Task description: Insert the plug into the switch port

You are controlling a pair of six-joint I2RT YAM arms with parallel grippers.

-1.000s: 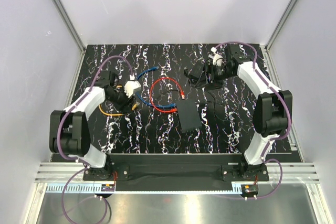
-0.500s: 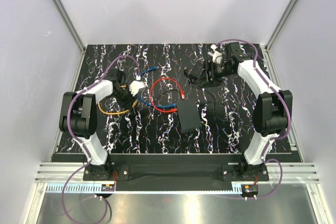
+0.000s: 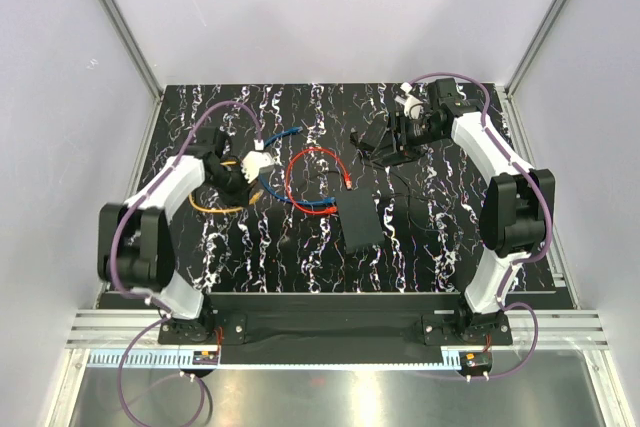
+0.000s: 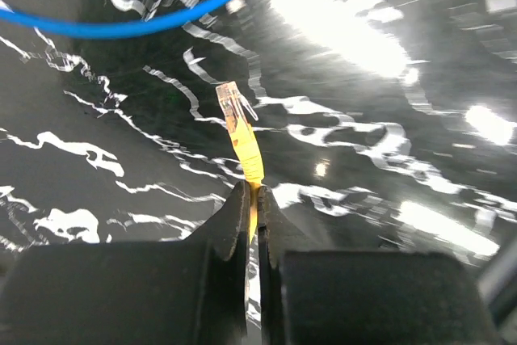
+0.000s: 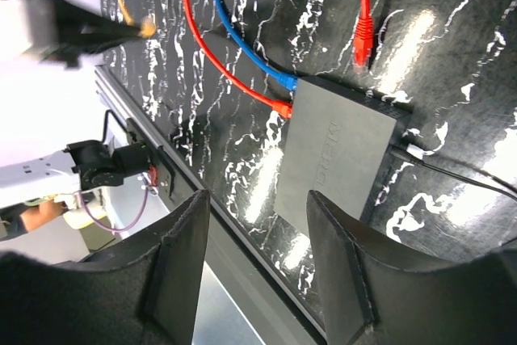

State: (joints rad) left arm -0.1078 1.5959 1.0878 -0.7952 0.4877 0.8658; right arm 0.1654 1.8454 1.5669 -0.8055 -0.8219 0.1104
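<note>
My left gripper (image 4: 253, 193) is shut on a yellow cable just behind its clear plug (image 4: 233, 106), which sticks out past the fingertips above the mat. From above, this gripper (image 3: 257, 187) is at the left of the mat, well left of the flat black switch (image 3: 358, 219). In the right wrist view a blue plug (image 5: 284, 81) and a red plug (image 5: 282, 108) sit at one corner of the switch (image 5: 335, 163). I cannot make out a free switch port. My right gripper (image 5: 257, 199) is open and empty, raised just right of the middle, toward the back.
A red cable loops between the arms, and its loose red plug (image 5: 361, 41) lies near the switch's far edge. A blue cable (image 3: 285, 133) trails toward the back. A thin black cord (image 3: 402, 187) runs right of the switch. A small black lump (image 3: 372, 137) sits under the right gripper.
The left gripper has shut on the yellow cable and lifted its plug off the mat. The right gripper has narrowed a little and risen slightly.
</note>
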